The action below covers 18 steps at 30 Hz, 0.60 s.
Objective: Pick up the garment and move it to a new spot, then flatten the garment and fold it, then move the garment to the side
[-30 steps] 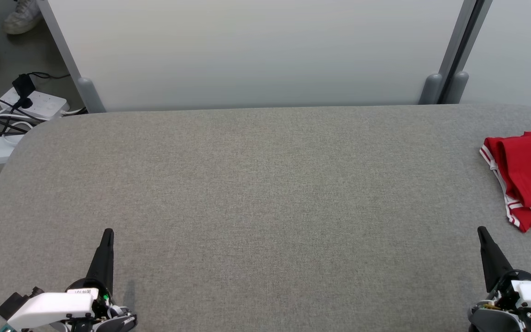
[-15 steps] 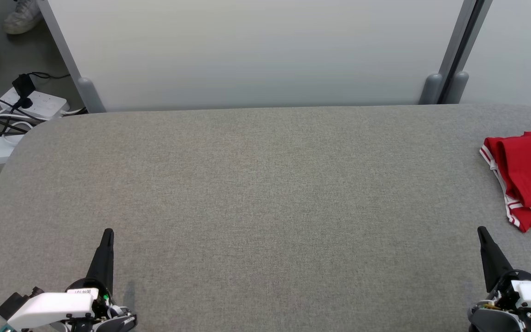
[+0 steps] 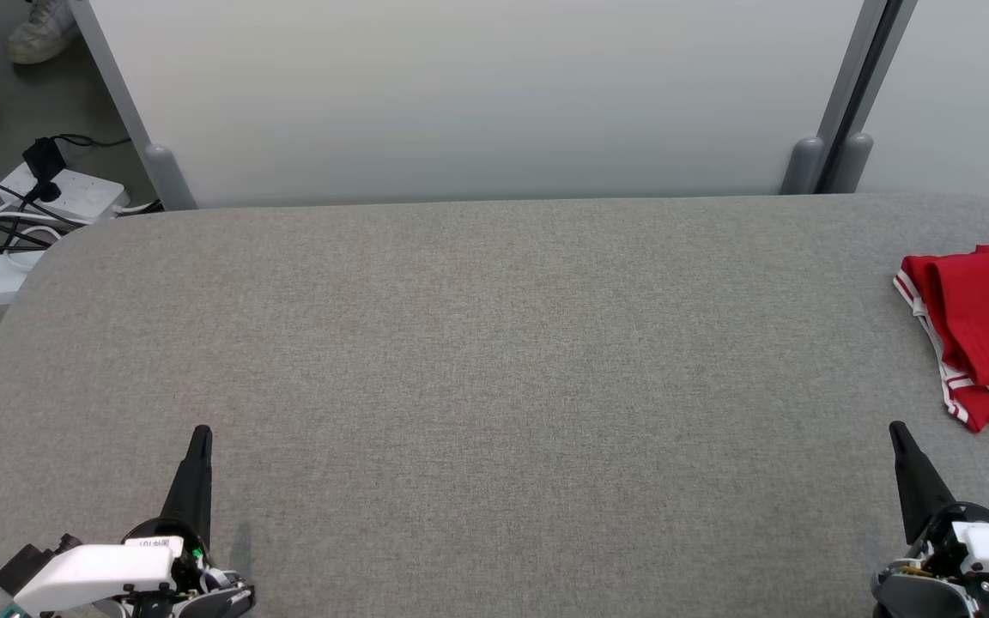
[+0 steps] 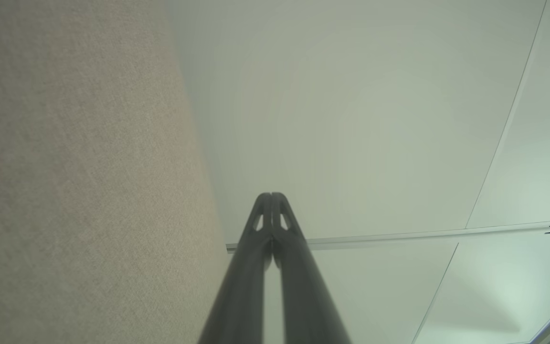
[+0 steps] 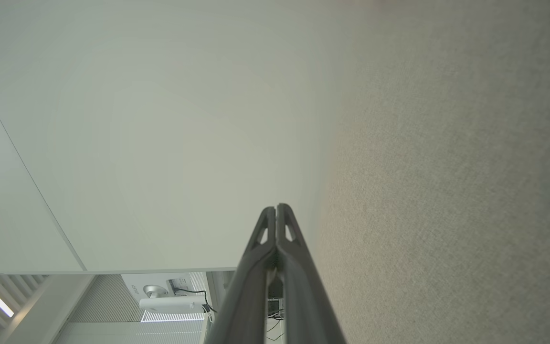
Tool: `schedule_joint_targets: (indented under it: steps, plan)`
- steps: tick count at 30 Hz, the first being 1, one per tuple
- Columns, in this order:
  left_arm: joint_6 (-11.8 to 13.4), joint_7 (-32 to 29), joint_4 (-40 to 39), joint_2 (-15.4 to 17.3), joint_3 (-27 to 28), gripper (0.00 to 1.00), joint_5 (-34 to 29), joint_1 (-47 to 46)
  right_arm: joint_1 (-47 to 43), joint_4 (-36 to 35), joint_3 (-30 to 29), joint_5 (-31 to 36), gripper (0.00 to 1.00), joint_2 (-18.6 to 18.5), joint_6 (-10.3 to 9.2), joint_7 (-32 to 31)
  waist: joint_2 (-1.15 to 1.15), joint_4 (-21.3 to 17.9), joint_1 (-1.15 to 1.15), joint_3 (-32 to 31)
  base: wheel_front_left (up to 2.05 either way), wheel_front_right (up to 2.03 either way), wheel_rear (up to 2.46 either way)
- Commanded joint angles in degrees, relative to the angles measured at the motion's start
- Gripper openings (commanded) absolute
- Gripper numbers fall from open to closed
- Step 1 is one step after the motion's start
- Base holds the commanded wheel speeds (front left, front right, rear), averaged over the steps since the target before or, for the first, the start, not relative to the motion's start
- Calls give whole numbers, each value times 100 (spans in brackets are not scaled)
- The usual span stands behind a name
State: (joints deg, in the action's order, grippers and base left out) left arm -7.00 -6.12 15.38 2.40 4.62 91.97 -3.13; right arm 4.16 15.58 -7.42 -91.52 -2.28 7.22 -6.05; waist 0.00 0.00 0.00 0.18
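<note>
folded red-and-white garment (image 3: 979, 330) lies far right.

We see a garment (image 3: 988, 318) of bright red, edged with thin white stripes and showing a white patch, and a table (image 3: 494, 360) of plain mid-grey woven cloth. Our left gripper (image 3: 200, 433) and right gripper (image 3: 895, 427) are black with white housings. We also note a pale grey-white panel (image 3: 477, 94), a white power strip (image 3: 74, 190) and a black plug (image 3: 45, 158).

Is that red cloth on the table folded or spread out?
Folded: the red garment lies in a compact stack of layers, striped hems overlapping, near the right edge of the table.
</note>
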Motion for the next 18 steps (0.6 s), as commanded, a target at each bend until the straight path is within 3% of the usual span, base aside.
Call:
schedule_joint_targets:
  steps: [1, 18]
  plan:
    - [-48, -35, -134, 48, 188, 0, 21, -306, 202, -156, 92, -66, 0, -60, 26, -43, 0, 0, 0, 0, 0, 0, 0]
    - [-48, -35, -134, 48, 188, 0, 21, -306, 202, -156, 92, -66, 0, -60, 26, -43, 0, 0, 0, 0, 0, 0, 0]
